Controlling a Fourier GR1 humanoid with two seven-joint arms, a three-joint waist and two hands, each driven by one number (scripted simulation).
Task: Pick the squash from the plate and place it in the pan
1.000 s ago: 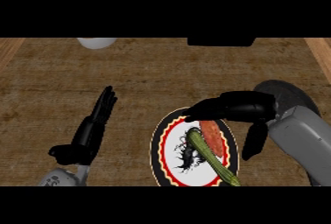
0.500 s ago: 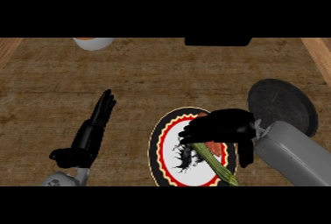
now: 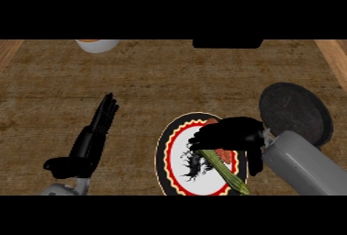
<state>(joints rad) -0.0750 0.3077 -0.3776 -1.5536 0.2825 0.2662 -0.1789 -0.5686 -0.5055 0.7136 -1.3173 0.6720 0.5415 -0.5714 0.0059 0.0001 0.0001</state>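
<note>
A round plate [image 3: 177,137] with a black rim, a red and yellow ring and a white middle lies at the lower centre of the counter. On it lies the long green squash [image 3: 229,173], slanting toward the lower right, with an orange piece [image 3: 224,156] beside it. My right hand [image 3: 229,134] is down over the plate's upper right part, its fingers still open over the squash's upper end, which is hidden. The dark round pan [image 3: 295,113] sits just right of the plate. My left hand [image 3: 95,133] rests open at the left, fingers straight.
A white bowl [image 3: 97,45] stands at the counter's far edge on the left, and a dark object [image 3: 227,43] at the far edge in the middle. Light wooden borders run along both sides of the counter.
My right hand has come down from the plate's upper right over the squash's upper end, its fingers still open there. The squash still lies on the plate. The left hand has stayed put.
</note>
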